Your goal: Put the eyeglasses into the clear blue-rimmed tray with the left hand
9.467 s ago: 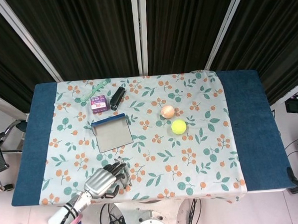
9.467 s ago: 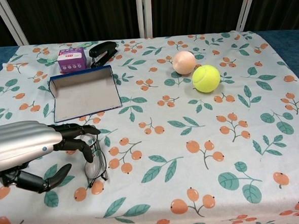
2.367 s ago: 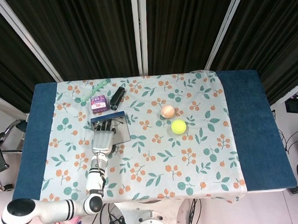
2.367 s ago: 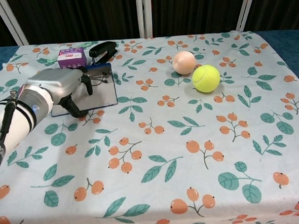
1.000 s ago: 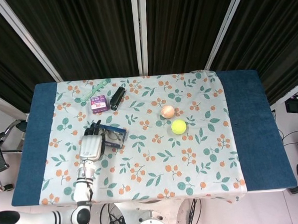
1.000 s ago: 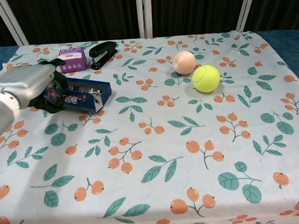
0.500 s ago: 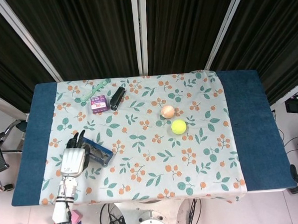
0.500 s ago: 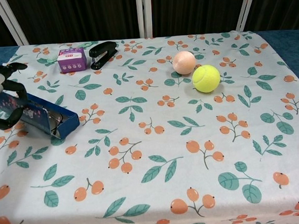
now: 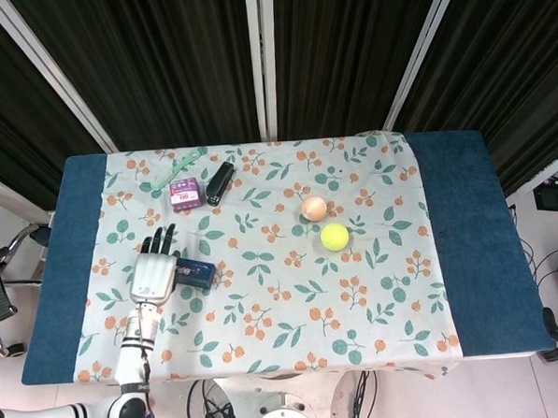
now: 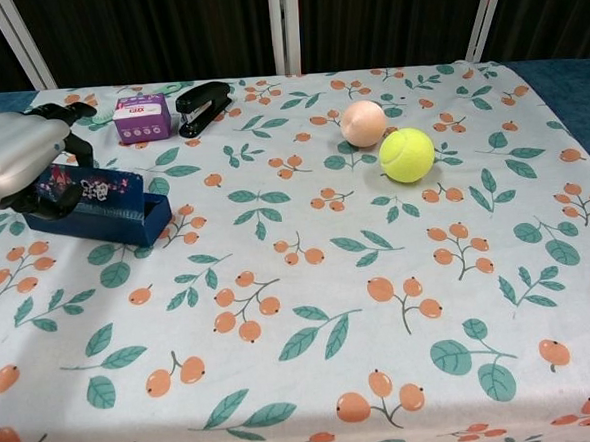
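Your left hand (image 10: 11, 158) grips the clear blue-rimmed tray (image 10: 109, 214), tipped on edge on the floral cloth (image 10: 319, 280); fingers (image 9: 157, 242) extended in the head view. Eyeglasses: can't tell where they are. Beyond it sit a purple box (image 10: 140, 117), black stapler (image 10: 203, 104), peach ball (image 10: 363, 123), yellow tennis ball (image 10: 406, 154).

Bright, even overhead light, soft short shadows, both views sharp against dark curtains.
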Controlling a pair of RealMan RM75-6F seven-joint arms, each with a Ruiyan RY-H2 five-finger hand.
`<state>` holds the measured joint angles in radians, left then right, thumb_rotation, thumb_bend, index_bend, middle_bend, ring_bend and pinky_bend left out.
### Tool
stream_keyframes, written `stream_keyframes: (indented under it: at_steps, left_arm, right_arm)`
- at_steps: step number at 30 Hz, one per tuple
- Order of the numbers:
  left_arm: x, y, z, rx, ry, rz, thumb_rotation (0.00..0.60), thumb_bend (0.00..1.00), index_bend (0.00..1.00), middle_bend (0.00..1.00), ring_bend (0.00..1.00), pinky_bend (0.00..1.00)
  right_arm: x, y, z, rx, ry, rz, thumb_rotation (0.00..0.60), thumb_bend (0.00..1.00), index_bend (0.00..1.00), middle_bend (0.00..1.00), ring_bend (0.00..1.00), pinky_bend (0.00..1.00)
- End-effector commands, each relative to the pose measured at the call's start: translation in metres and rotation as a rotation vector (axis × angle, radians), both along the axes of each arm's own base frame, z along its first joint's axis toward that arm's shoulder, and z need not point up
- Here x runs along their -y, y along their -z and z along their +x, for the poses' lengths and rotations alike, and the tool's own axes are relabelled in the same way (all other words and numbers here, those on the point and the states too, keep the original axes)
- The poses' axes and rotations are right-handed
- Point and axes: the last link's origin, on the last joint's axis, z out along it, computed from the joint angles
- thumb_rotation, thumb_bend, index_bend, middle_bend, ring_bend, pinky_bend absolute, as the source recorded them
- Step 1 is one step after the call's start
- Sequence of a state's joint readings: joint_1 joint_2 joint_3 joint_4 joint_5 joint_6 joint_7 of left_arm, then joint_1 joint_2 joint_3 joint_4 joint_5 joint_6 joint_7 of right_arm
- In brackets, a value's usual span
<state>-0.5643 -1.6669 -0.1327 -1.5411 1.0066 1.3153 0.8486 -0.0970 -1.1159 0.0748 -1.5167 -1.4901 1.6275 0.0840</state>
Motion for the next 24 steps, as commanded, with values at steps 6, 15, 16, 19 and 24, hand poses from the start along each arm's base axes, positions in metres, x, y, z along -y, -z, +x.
stream_keyframes:
  at_steps: [6, 15, 16, 19, 24]
  left_arm:
    - [-0.016, 0.012, 0.005, -0.100, -0.018, -0.006, 0.600, 0.49, 0.68, 0.00, 0.03, 0.16]
    - [-0.026, 0.013, 0.007, -0.104, -0.023, 0.015, 0.600, 0.49, 0.52, 0.00, 0.03, 0.16]
    - [-0.026, 0.013, 0.006, -0.104, -0.018, 0.014, 0.600, 0.49, 0.43, 0.00, 0.03, 0.16]
    - [-0.027, 0.014, 0.006, -0.095, -0.003, 0.020, 0.600, 0.48, 0.22, 0.00, 0.03, 0.16]
    - [-0.031, 0.019, 0.005, -0.079, 0.012, 0.032, 0.600, 0.48, 0.07, 0.00, 0.03, 0.16]
  right_arm:
    - [0.000, -0.001, -0.004, 0.006, 0.010, -0.003, 0.600, 0.30, 0.00, 0.00, 0.00, 0.00]
    - [-0.001, -0.003, -0.003, 0.006, 0.011, -0.012, 0.600, 0.30, 0.00, 0.00, 0.00, 0.00]
    - [-0.001, -0.003, -0.003, 0.006, 0.010, -0.012, 0.600, 0.30, 0.00, 0.00, 0.00, 0.00]
    - [-0.001, -0.003, -0.002, 0.005, 0.007, -0.013, 0.600, 0.31, 0.00, 0.00, 0.00, 0.00]
    - [-0.001, -0.005, 0.000, 0.004, 0.002, -0.025, 0.600, 0.31, 0.00, 0.00, 0.00, 0.00]
